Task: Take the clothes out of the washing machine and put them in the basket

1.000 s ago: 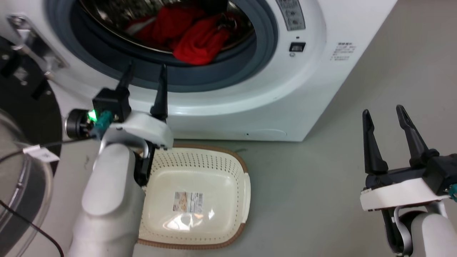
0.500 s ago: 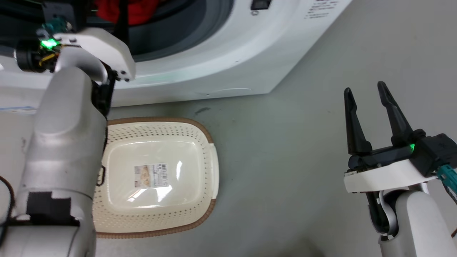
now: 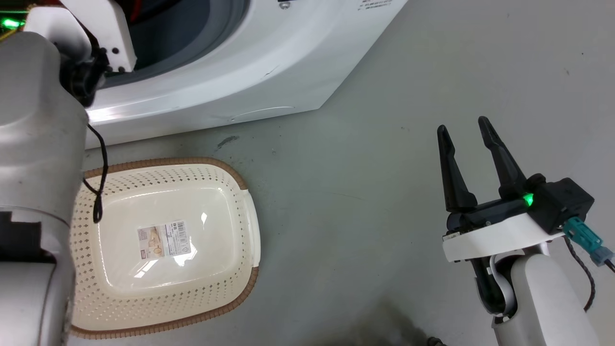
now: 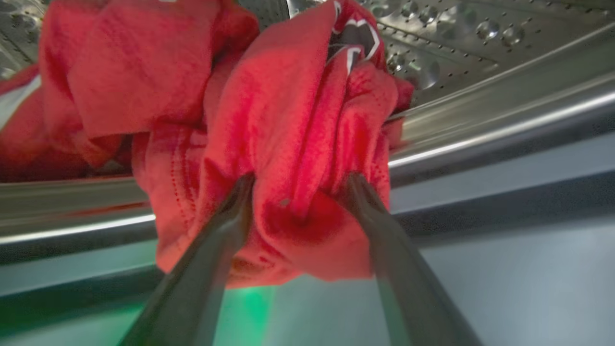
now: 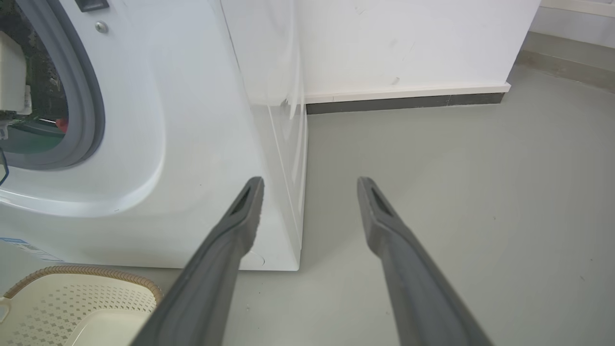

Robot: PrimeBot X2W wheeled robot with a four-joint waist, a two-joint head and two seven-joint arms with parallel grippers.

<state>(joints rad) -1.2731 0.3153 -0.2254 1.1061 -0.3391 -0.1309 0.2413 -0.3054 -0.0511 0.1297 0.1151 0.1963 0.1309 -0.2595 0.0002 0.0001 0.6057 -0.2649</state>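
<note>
Through the left wrist camera, inside the washing machine's [image 3: 240, 72] perforated steel drum [image 4: 456, 43]: the clothes [image 4: 288, 110], a bright red heap with a scrap of black-and-white trim at the top, spilling over the drum's near lip. Left gripper [image 4: 300, 179] spread wide, a thick fold of red bunched between the fingers [image 4: 226, 226], tips sunk into the cloth but not closed upon it. Too blurred and crumpled to count garments.

From the head camera, the pale left forearm [image 3: 38, 120] reaching into the porthole at far left, its wrist cut off by the top edge. Just near of the washer, on the grey floor [image 3: 360, 192], the cream basket [image 3: 250, 211] with a paper label [image 3: 163, 239] on its bottom, its left side hidden behind that forearm. Well to the right, above bare floor, the right gripper [image 3: 462, 124], fingers wide apart and holding nothing.

From the right wrist camera, past those parted fingers, the washer's right front corner, a white wall [image 5: 384, 38] with dark skirting beyond, and the basket's brown rim cut off at lower left.
</note>
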